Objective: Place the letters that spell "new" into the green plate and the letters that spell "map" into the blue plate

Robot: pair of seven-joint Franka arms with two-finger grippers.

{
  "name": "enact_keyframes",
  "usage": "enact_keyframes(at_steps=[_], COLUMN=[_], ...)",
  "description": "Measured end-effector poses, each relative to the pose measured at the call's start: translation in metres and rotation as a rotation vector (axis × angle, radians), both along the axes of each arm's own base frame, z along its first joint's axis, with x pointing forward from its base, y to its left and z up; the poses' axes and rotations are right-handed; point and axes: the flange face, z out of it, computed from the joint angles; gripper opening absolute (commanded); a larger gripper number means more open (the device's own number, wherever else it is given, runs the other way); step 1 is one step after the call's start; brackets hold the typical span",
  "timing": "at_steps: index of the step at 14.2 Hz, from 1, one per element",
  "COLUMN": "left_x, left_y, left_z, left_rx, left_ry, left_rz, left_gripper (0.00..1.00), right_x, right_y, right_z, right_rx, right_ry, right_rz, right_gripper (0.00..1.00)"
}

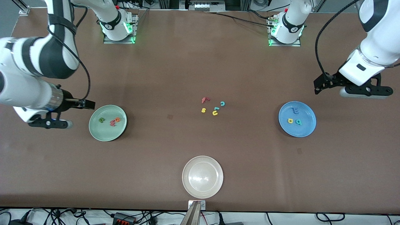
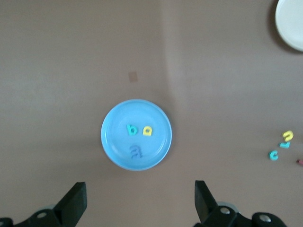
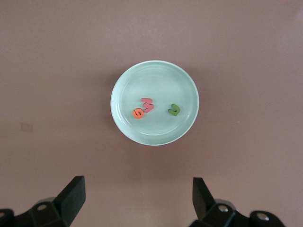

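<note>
front: green plate [image 1: 107, 132] near the right arm's counter edge holds n, e, w; blue plate [image 1: 297, 129] near the left arm's edge holds m, a, p; loose letters remain mid-table | left wrist: left gripper [image 2: 140, 201] released above glossy blue plate, foam letters flat | right wrist: right gripper [image 3: 138, 198] released above smooth green plate

Front view: high, facing the robots' bases, covering the whole table [image 1: 200, 62]. Wrist views look straight down from above, the left showing the blue plate [image 2: 113, 142] and the right the green plate [image 3: 189, 123].
</note>
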Motion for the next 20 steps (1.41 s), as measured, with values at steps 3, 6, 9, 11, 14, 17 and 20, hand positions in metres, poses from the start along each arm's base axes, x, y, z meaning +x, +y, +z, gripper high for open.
enact_keyframes(at_steps=[3, 6, 9, 11, 14, 17, 20], left_x=[-0.004, -0.004, -0.005, -0.006, -0.004, -0.002, -0.002], left_y=[0.002, 0.0, -0.006, -0.01, -0.009, 0.0, -0.001], left_z=[-0.001, 0.004, 0.005, 0.005, 0.001, -0.001, -0.001], left_rx=[0.005, 0.005, 0.007, 0.007, 0.008, 0.008, -0.04], left_ry=[0.034, 0.03, 0.04, 0.042, 0.049, 0.054, 0.06], left_rz=[-0.006, -0.012, -0.024, -0.032, -0.029, -0.014, 0.001], left_gripper=[1.0, 1.0, 1.0, 1.0, 1.0, 1.0, 1.0], right_x=[0.0, -0.01, -0.027, -0.033, -0.036, -0.043, -0.05], right_y=[-0.032, -0.097, -0.147, -0.148, -0.142, -0.148, -0.159], right_z=[0.045, 0.082, 0.106, 0.112, 0.109, 0.103, 0.106], right_rx=[0.019, 0.073, 0.033, -0.019, -0.03, -0.028, -0.038], right_ry=[-0.063, -0.103, -0.119, -0.114, -0.115, -0.101, -0.1], right_rz=[-0.039, -0.082, -0.074, -0.025, 0.014, 0.004, -0.008], right_gripper=[1.0, 1.0, 1.0, 1.0, 1.0, 1.0, 1.0])
